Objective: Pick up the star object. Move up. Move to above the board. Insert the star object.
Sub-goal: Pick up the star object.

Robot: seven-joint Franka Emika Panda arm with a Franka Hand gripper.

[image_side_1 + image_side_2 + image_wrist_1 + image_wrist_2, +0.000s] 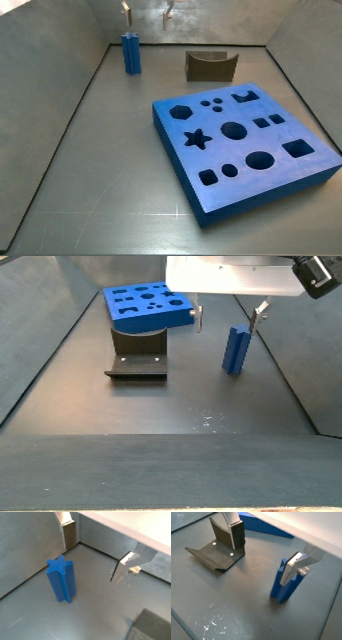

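I see the hand [229, 313] hanging above the table [160, 406] with its two silver fingers [125, 568] spread apart and nothing between them. In a side view it sits just over the star object [237, 351], which stands upright on the table, not touching either finger. In both wrist views the star object [61, 580] is a tall blue ridged peg; in a wrist view it [284, 582] stands partly behind one finger [294, 567]. The dark fixture [138, 360] stands on the table beside the peg, apart from it. The board [241, 150] lies flat, well apart from the peg [131, 52] in a side view, its star hole [197, 139] unfilled.
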